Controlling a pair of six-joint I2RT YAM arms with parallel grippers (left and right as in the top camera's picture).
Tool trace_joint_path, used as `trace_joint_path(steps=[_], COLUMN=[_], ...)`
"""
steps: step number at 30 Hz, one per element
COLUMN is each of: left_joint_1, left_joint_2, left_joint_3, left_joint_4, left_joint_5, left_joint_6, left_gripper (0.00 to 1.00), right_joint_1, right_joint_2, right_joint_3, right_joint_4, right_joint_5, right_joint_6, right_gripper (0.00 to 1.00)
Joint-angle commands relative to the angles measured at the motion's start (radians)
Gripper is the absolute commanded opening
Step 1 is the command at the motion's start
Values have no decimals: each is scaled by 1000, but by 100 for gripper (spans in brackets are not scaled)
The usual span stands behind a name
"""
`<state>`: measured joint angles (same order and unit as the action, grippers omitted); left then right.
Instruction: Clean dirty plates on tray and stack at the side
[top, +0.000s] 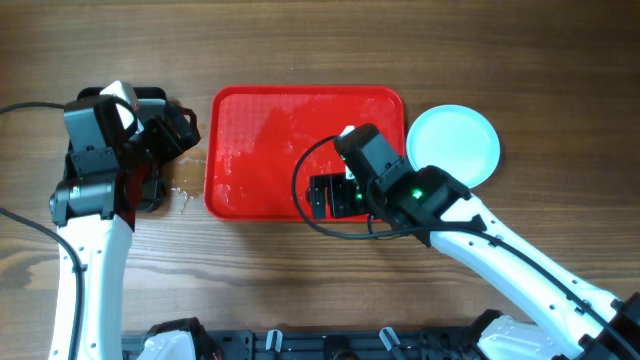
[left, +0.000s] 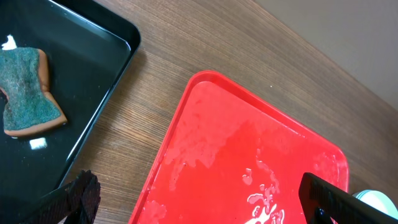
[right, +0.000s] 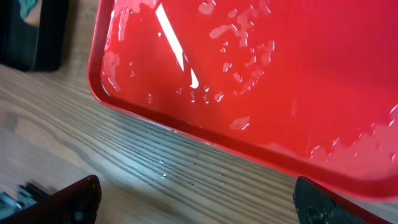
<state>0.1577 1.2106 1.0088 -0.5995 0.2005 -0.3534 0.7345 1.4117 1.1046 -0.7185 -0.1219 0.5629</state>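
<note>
The red tray (top: 262, 140) lies in the middle of the table, wet and with no plate on it. Just off its right end a pale aqua plate (top: 455, 143) rests on the wood; from above I cannot tell how many are stacked there. My right gripper (top: 330, 197) hovers open over the tray's front rim (right: 205, 134), with bare wood between its fingers (right: 74, 196). My left gripper (top: 175, 132) hangs open at the tray's left end, its fingertips (left: 81, 194) well above the table. A sliver of the plate (left: 380, 199) shows at the far corner.
A black tray (left: 93, 56) left of the red one holds a green-and-tan sponge (left: 28, 93). Water drops (top: 185, 195) dot the wood beside the red tray's left front corner. A black rail (top: 330, 345) runs along the near table edge.
</note>
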Motion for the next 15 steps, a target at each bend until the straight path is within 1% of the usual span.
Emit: trace_joint_path(steps=[1,3,7,12,15], left_joint_1=[-3,-3,-3,-3,-3], left_joint_2=[0,0,0,0,0], left_joint_3=[-1,-1,-1,-1,-1], left_joint_4=[3,3,3,3,3], left_joint_5=[16,16,16,16,16], left_joint_6=[5,6,5,6,6], left_gripper=[100,100,100,100,100], right_joint_1=[1,1,-10,-29,-33], right_joint_2=[-14,-19,-23,-72,-120], right_joint_3=[0,0,0,0,0], right_joint_4=[8,39,119,105,97], right_joint_5=[26,26,20,18,18], right_joint_6=[-119,-124,-193,-205,-269], right_gripper=[100,100,100,100,100])
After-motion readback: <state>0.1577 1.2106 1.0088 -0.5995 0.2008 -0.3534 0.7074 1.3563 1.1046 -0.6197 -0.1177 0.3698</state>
